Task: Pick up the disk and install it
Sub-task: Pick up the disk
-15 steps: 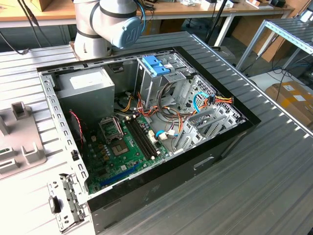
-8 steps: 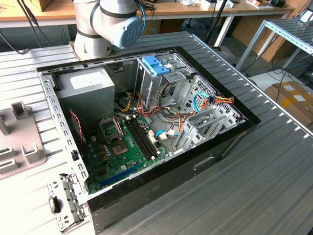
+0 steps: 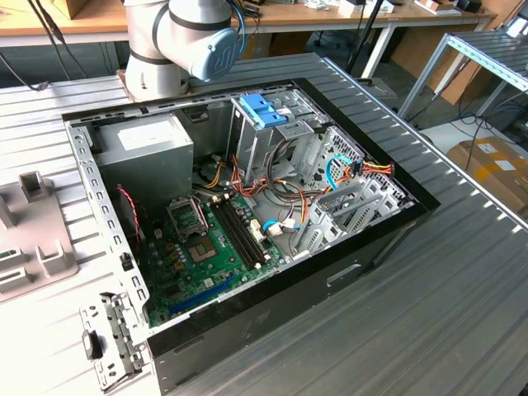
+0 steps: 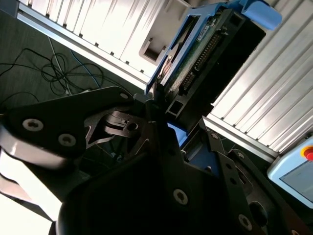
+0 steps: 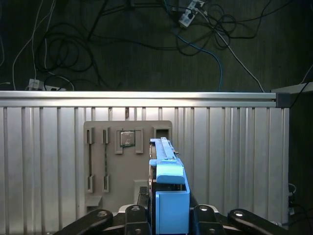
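Disk (image 4: pixel 220 49) clamped between gripper (image 4: pixel 168 111) fingers, held edge-on over ribbed metal table (image 5: pixel 234 147). Dark grey body, connector row on exposed side, light-blue carrier rails, blue tab (image 4: pixel 261 11) at far end. Grey fixture tray (image 5: pixel 105 147) on table beneath. Open computer case (image 3: pixel 330 280) in exterior view.

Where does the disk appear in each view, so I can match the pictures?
First wrist view: the disk stands edge-on in the gripper, before the fixture plate.
Second wrist view: the disk, clamped, shows its connector edge.
Exterior view: the fixture plate, the shared landmark, lies at the exterior view's left.
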`<action>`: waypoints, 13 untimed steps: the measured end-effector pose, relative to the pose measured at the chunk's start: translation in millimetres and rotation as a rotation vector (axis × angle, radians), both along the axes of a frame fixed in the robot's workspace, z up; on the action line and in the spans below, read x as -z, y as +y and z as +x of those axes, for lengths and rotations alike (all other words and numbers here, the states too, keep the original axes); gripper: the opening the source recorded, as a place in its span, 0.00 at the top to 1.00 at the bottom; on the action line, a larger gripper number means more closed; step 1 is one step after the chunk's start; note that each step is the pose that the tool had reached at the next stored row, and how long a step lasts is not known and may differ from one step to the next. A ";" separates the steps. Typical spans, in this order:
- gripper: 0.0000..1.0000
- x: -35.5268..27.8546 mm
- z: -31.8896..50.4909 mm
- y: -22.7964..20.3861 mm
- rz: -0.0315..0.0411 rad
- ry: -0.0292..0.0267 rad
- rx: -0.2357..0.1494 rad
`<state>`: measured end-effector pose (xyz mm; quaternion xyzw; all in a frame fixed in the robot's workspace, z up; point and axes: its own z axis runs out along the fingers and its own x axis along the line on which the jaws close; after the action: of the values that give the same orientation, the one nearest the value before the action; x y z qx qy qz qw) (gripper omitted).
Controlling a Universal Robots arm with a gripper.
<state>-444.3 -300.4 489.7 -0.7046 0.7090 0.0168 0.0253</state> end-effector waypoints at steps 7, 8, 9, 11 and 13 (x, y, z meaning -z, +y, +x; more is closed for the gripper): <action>0.63 0.0 0.0 -5.5 0.0000 0.0000 0.000; 0.63 0.0 0.0 -6.3 0.0000 0.0000 0.000; 0.63 0.0 0.0 -7.0 0.0000 0.0000 0.000; 0.63 0.0 0.0 -9.1 0.0000 -0.0001 0.000; 0.63 0.0 0.0 -11.0 0.0000 0.0000 0.000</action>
<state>-444.3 -311.4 489.7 -0.7046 0.7090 0.0168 0.0253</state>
